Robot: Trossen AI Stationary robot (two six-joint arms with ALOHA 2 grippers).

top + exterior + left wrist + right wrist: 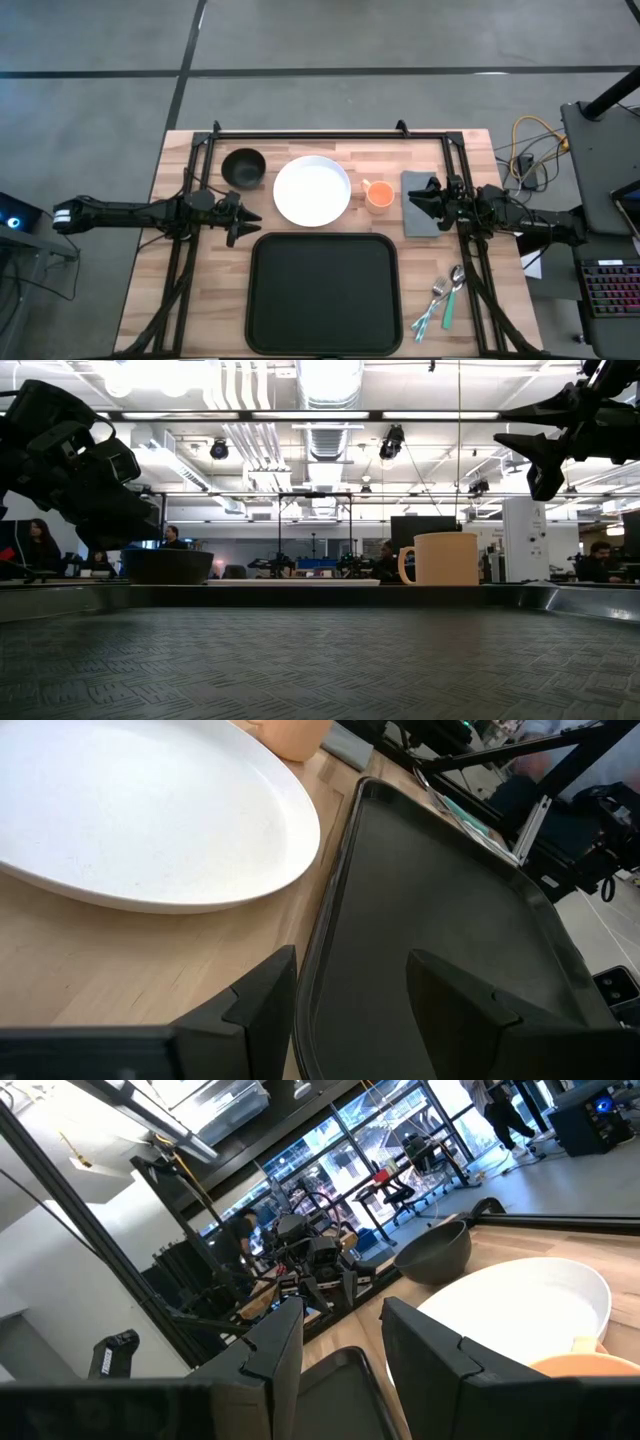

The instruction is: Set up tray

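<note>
I'm looking down at the tray (323,292), which is lying flat on the table (170,170) against its near edge, about midway between the side edges. It's close to square, with the slightly longer side running left to right, parallel to that near edge. Behind it I'm seeing a row across the table: black bowl (243,167), white plate (312,190), orange cup (379,195) and grey napkin (421,203). The cutlery (441,297) is sitting off the tray's right side, near the table's near right corner. My left gripper (246,221) is hovering just off the tray's far left corner with its fingers partly open, holding nothing. My right gripper (415,201) is hanging above the napkin, fingers parted with nothing between them.
</note>
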